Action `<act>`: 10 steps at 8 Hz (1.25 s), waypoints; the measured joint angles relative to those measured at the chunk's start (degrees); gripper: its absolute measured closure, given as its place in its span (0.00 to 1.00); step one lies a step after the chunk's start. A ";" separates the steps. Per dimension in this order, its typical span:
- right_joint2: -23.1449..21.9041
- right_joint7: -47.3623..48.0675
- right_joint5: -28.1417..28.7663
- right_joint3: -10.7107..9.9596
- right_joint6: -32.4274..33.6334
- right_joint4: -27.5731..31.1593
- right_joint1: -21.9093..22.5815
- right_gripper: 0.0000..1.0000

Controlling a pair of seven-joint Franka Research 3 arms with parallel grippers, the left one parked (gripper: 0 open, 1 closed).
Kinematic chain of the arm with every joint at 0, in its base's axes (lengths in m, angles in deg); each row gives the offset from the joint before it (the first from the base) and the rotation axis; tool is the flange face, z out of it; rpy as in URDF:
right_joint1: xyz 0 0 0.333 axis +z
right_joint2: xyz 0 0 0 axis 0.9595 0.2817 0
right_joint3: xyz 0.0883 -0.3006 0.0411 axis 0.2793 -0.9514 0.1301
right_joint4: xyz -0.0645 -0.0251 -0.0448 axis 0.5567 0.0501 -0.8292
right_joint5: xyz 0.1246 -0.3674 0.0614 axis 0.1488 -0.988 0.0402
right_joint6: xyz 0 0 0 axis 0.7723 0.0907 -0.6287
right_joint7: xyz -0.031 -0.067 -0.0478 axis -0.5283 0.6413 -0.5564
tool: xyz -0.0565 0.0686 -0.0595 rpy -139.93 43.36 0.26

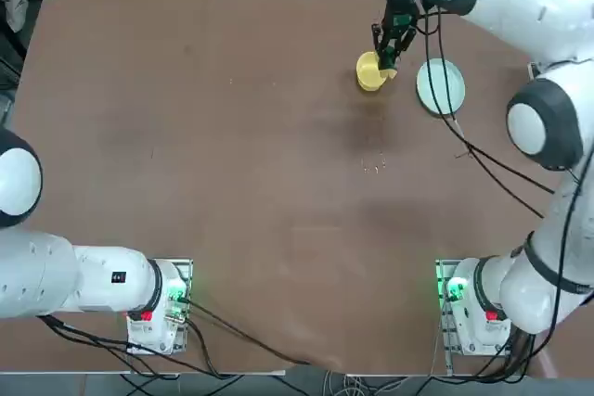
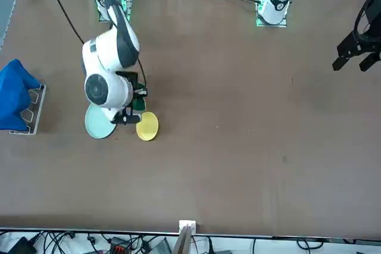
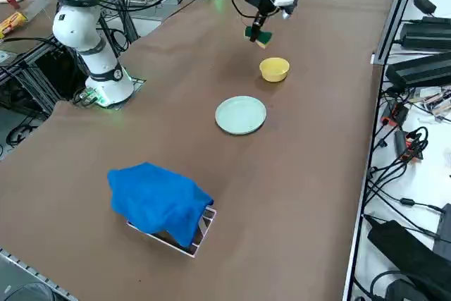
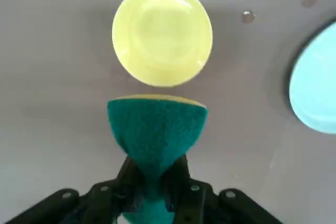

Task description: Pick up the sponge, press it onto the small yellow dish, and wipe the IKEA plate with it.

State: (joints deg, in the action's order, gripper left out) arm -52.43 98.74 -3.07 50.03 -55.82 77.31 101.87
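While right jaws [image 4: 153, 184] pinch the sponge [image 4: 157, 127], no readable lettering

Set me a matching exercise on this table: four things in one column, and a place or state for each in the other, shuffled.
Things
1. sponge
2. yellow dish
3. mint plate
4. blue cloth

Places and states
A. draped over a white wire rack
B. squeezed in the middle by the right pincer
C. on the table, between the yellow dish and the blue cloth in the right side view
D. on the table, the smaller of the two round pieces

Pairs: 1-B; 2-D; 3-C; 4-A
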 joint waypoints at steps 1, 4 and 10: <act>2.18 -1.05 0.91 0.02 0.19 -2.02 -0.48 0.77; 7.17 -4.49 2.70 0.05 0.47 -5.86 -2.13 0.77; 13.79 -6.26 2.86 0.94 0.57 -9.63 -3.18 0.78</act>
State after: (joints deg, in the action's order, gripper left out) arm -38.64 92.48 -0.21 50.97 -55.25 67.68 98.69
